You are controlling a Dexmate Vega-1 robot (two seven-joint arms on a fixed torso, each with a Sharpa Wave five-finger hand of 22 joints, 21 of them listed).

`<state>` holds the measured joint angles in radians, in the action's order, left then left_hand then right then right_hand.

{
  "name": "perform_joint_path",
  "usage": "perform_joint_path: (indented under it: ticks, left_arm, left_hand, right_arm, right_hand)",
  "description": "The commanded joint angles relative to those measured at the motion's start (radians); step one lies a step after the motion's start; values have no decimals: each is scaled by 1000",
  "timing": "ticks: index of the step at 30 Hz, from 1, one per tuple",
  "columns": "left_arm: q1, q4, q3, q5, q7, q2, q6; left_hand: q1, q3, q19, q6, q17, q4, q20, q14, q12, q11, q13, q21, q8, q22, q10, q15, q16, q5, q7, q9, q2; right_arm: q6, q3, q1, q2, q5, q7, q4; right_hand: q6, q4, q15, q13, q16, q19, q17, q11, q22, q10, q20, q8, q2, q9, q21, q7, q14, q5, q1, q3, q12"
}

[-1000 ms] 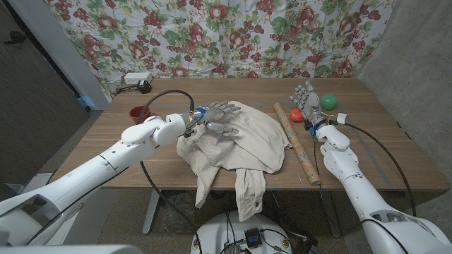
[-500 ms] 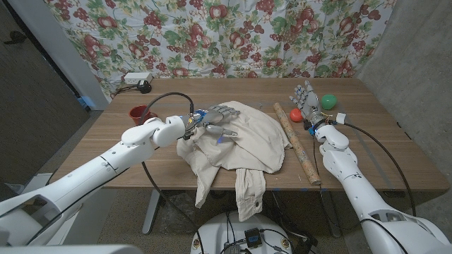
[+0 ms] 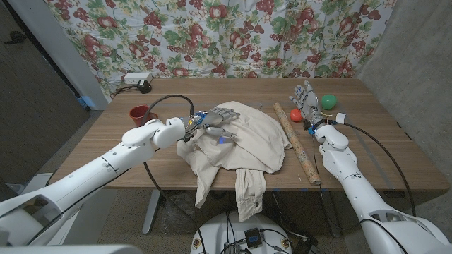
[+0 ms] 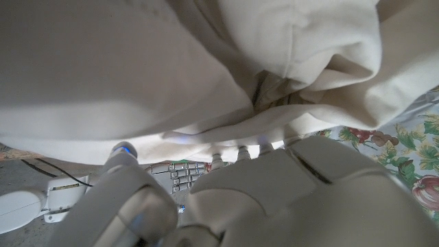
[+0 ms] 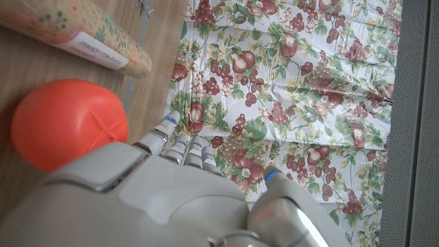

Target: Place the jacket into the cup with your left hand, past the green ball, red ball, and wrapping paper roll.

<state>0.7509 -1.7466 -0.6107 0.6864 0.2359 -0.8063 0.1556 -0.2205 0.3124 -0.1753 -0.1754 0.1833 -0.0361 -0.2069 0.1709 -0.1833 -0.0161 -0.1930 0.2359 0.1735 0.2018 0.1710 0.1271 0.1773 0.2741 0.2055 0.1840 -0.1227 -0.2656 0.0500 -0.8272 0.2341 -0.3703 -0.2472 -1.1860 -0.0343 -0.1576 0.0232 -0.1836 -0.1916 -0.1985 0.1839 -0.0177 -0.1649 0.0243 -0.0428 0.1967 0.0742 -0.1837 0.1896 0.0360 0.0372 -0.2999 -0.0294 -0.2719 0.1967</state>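
From the head camera: left hand [image 3: 220, 120] on top of the cream jacket [image 3: 236, 141], fingers spread and holding nothing; jacket lying mid-table, part hanging over the front edge; red cup [image 3: 138, 113] well apart near the far left; right hand [image 3: 305, 97] standing up, fingers apart, between red ball [image 3: 295, 115] and green ball [image 3: 328, 101]; paper roll [image 3: 296, 142] beside the jacket. From the left wrist: fingers [image 4: 123, 149] against jacket [image 4: 137, 68] folds. From the right wrist: red ball [image 5: 68, 130] beside the hand [image 5: 164, 199], paper roll [image 5: 75, 38] near.

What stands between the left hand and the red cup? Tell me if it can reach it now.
Probably yes. The cup stands on bare table beside the left forearm, nothing between them. The left hand is over the jacket; balls and roll lie on the far side.
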Motion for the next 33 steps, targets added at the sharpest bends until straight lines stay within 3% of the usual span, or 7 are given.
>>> perform_joint_path:
  ticks: [1, 33]
  left_arm:
    - [-7, 16, -15, 6, 8, 7, 3]
    - [-39, 78, -62, 26, 21, 24, 18]
  left_hand:
    - [-3, -5, -48, -389, 3, 1, -12, 264, -4, 10, -4, -3, 5, 5, 383, 10, 3, 7, -3, 1, -1]
    - [-7, -17, -57, -398, 3, 3, -12, 268, -11, 12, -3, -8, 10, 6, 388, 15, 8, 19, -5, 1, 2]
  right_arm:
    - [2, 1, 2, -2, 0, 0, 6]
    - [-14, 12, 32, -9, 6, -2, 58]
  right_hand:
    - [7, 1, -8, -3, 1, -8, 1, -2, -6, 4, -6, -2, 52, -5, 3, 2, 1, -5, -7, 0, -4]
    - [7, 1, -10, -3, 1, -7, 1, -1, -6, 5, -5, -2, 52, -5, 3, 2, 0, -5, -8, 0, -4]
